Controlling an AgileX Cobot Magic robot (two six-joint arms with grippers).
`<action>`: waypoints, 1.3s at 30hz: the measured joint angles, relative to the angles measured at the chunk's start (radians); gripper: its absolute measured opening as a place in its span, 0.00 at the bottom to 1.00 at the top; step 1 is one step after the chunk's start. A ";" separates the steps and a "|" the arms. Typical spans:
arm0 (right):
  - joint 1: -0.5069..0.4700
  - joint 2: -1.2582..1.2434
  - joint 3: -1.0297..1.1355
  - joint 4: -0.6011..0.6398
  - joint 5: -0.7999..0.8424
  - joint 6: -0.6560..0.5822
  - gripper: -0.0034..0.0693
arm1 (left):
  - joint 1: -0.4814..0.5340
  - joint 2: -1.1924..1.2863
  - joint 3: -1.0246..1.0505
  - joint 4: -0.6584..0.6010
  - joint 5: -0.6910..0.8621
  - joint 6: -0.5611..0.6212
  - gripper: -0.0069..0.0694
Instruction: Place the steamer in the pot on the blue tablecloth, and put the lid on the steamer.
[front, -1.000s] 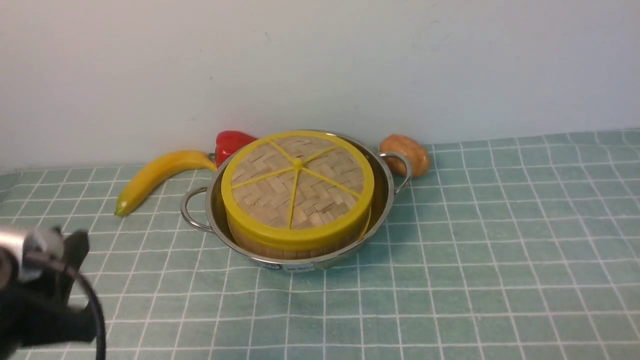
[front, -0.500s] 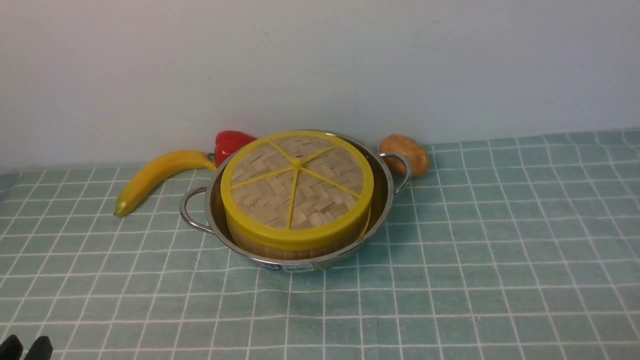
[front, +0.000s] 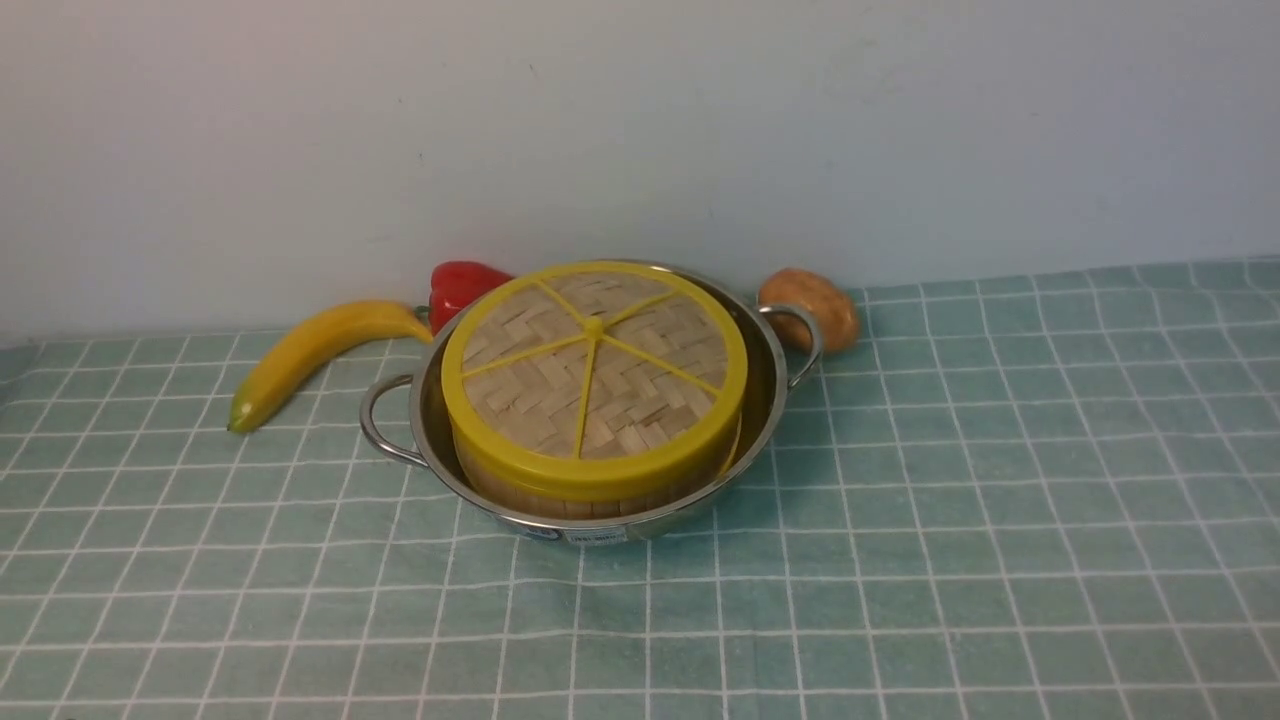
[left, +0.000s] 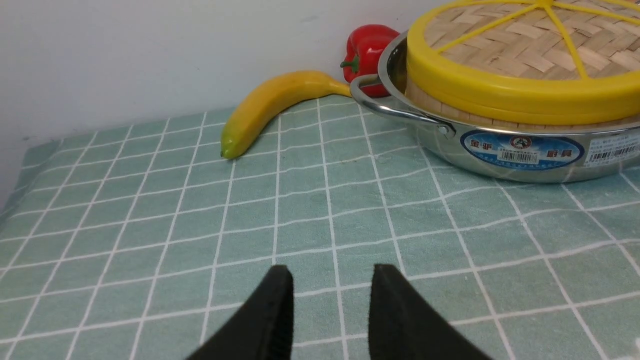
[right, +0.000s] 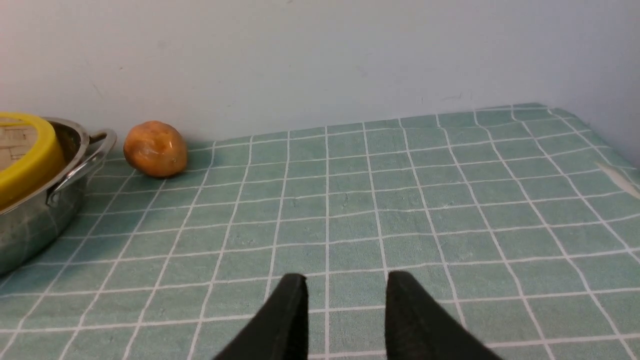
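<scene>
Front: lid capping steamer inside pot on cloth; no arms visible.

Left wrist: left gripper parted, empty, low over cloth, well apart from pot, banana, pepper.

Right wrist: right gripper parted, empty; potato beside pot handle.

Risk: careless return sweep clipping handle, shifting pot, tilting lid.

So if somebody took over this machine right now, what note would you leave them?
Left end effector: open, empty, low over the cloth, apart from the pot.
Right end effector: open, empty, off to the pot's other side.
Steamer sits in the pot; lid sits on the steamer.
Done: both steps, by the look of it.
Left: nothing visible.
</scene>
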 joint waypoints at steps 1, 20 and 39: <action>0.000 0.000 0.000 0.000 0.000 0.000 0.38 | 0.000 0.000 0.000 0.000 0.000 0.000 0.38; 0.000 0.000 0.000 0.000 0.000 -0.012 0.38 | 0.001 0.000 0.000 0.001 0.000 0.002 0.41; -0.024 0.000 0.000 0.243 -0.001 -0.386 0.38 | 0.002 0.000 0.000 0.002 0.000 0.003 0.41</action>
